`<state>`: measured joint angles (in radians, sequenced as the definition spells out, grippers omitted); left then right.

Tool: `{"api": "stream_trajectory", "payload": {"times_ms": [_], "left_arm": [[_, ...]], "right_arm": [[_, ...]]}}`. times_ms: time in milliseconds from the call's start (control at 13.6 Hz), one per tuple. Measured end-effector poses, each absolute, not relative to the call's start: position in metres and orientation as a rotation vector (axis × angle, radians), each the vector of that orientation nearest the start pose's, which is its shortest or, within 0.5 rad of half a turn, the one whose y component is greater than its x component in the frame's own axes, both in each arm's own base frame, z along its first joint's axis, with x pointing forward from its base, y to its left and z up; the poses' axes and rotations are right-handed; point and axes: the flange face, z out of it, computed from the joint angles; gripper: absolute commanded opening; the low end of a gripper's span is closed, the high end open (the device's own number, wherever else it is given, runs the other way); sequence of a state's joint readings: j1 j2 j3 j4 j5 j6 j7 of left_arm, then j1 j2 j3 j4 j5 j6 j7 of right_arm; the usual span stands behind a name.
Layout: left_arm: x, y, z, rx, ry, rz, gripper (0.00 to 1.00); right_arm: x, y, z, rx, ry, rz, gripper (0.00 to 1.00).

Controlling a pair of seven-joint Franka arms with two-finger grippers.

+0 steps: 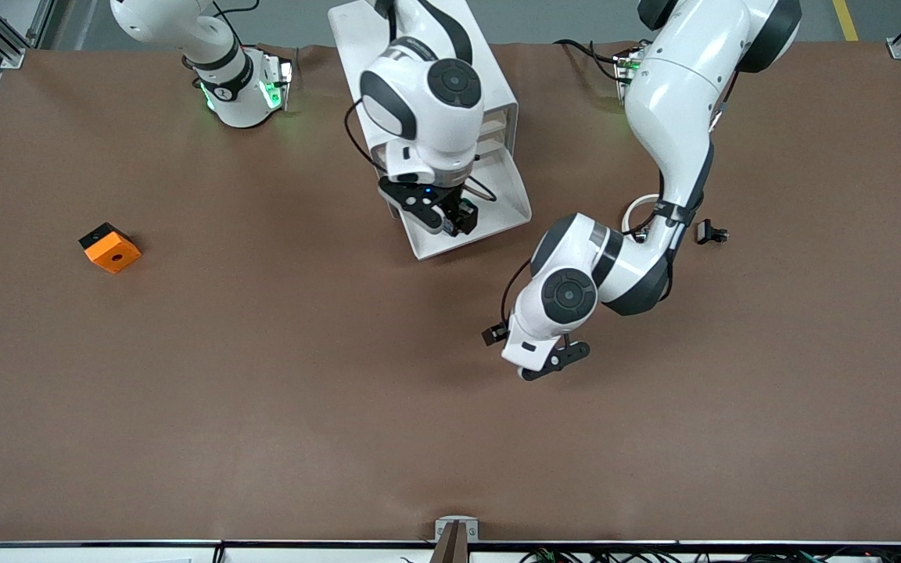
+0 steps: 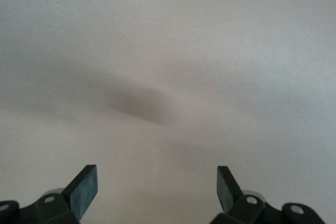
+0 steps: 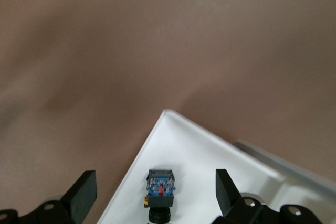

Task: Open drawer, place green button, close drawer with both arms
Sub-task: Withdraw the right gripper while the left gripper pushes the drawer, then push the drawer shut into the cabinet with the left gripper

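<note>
The tiny push-button switch (image 3: 160,190), with its grey-blue ribbed base, black body and a round cap mostly hidden at the frame's edge, lies on its side on the floor of the pulled-out white plastic drawer (image 1: 509,205), directly below the right gripper (image 1: 450,215) and between its spread black fingers (image 3: 84,192), touching neither. Its long axis runs roughly along the gripper's line of sight, cap toward the wrist. The right gripper is open, with nothing in it, and hangs high over the drawer tray near one of its corners.

The drawer is smooth, glossy moulded plastic with a thin raised rim; it stands out of the white boxy cabinet (image 1: 489,86) toward the front camera. With the button lying inside, closing the drawer looks to be what remains, and the right arm is much the nearer to it.

The left gripper (image 1: 548,361) moves, open and empty, over bare matte brown table (image 1: 263,391), well apart from the drawer's front edge.
</note>
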<state>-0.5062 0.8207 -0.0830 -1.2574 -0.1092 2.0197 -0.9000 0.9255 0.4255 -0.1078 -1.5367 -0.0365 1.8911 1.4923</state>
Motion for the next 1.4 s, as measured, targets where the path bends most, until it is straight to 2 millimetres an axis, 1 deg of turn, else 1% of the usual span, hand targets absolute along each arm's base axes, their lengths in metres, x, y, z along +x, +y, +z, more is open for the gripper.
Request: {"api": "stream_trajectory", "payload": {"times_ms": [148, 295, 443, 590, 738, 886, 959, 1181, 1402], "left_arm": [[0.614, -0.422, 0.268, -3.166, -0.577, 0.243, 1.0], [0.598, -0.441, 0.271, -3.178, -0.526, 0.239, 1.0], [0.574, -0.458, 0.271, -3.184, -0.472, 0.234, 1.0], [0.548, -0.468, 0.267, -3.176, -0.42, 0.245, 1.0], [0.525, -0.475, 0.257, -3.168, -0.375, 0.241, 1.0], [0.506, -0.478, 0.244, -3.159, -0.331, 0.228, 1.0], [0.498, -0.48, 0.239, -3.154, -0.313, 0.23, 1.0], [0.478, -0.489, 0.239, -3.149, -0.265, 0.234, 1.0], [0.454, -0.496, 0.238, -3.136, -0.225, 0.256, 1.0]], "right_arm": [[0.486, 0.457, 0.444, -3.095, 0.964, -0.035, 1.0], [0.512, 0.41, 0.475, -3.125, 0.889, 0.001, 1.0], [0.532, 0.356, 0.506, -3.148, 0.819, 0.042, 1.0], [0.548, 0.298, 0.534, -3.164, 0.739, 0.088, 1.0], [0.562, 0.236, 0.554, -3.175, 0.643, 0.132, 1.0], [0.573, 0.184, 0.561, -3.177, 0.591, 0.178, 1.0], [0.576, 0.164, 0.56, -3.18, 0.575, 0.21, 1.0], [0.583, 0.113, 0.558, -3.18, 0.544, 0.288, 1.0], [0.588, 0.053, 0.559, -3.163, 0.516, 0.329, 1.0]]}}
